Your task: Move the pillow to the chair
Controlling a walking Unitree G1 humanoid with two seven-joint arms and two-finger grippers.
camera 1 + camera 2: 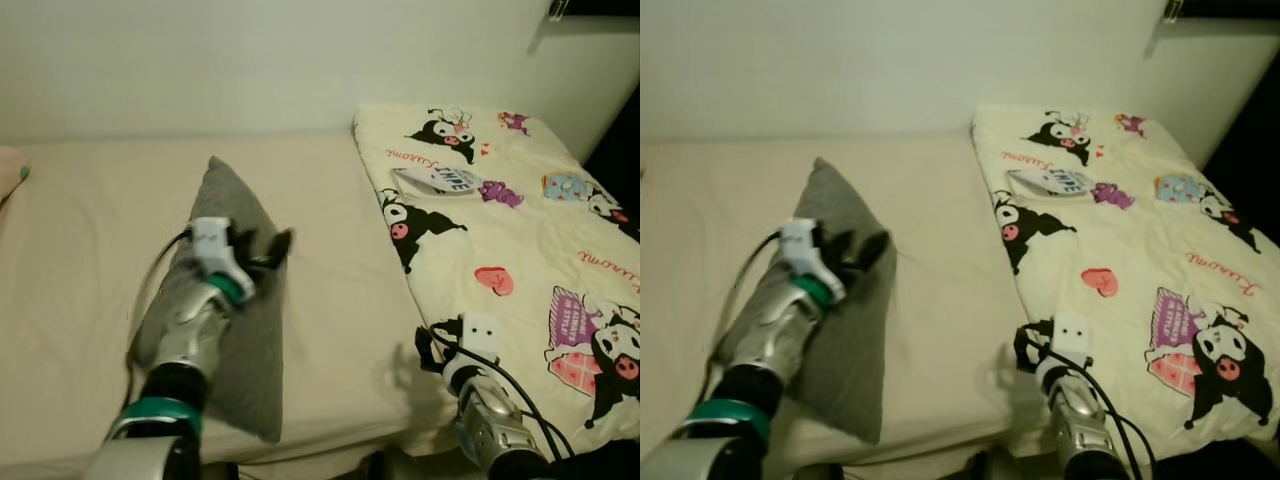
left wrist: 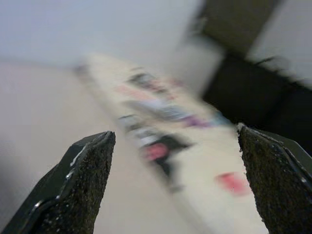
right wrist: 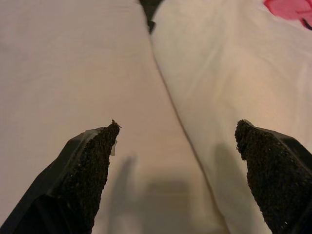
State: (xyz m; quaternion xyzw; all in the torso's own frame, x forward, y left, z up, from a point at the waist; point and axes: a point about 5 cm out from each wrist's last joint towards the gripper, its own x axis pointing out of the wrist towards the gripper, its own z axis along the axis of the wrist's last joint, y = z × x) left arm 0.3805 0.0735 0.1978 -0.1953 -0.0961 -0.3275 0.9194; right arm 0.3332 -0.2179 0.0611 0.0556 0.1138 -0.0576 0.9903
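Note:
A grey pillow point(image 1: 255, 340) lies on the beige bed sheet point(image 1: 90, 230), one corner pointing at the wall. My left gripper point(image 1: 265, 245) hovers over the pillow's upper half, fingers open and apart from the fabric. In the left wrist view the left gripper point(image 2: 175, 130) is open, with nothing between its fingers and the blurred bed beyond. My right gripper point(image 1: 430, 345) is low at the bed's front edge, where the sheet meets the quilt. In the right wrist view the right gripper point(image 3: 178, 123) stands open and empty over that seam.
A cream quilt with cartoon prints point(image 1: 520, 230) covers the right part of the bed. A pale wall point(image 1: 250, 60) runs behind the bed. A dark gap point(image 1: 620, 150) lies at the far right. Something pinkish point(image 1: 10, 170) sits at the left edge.

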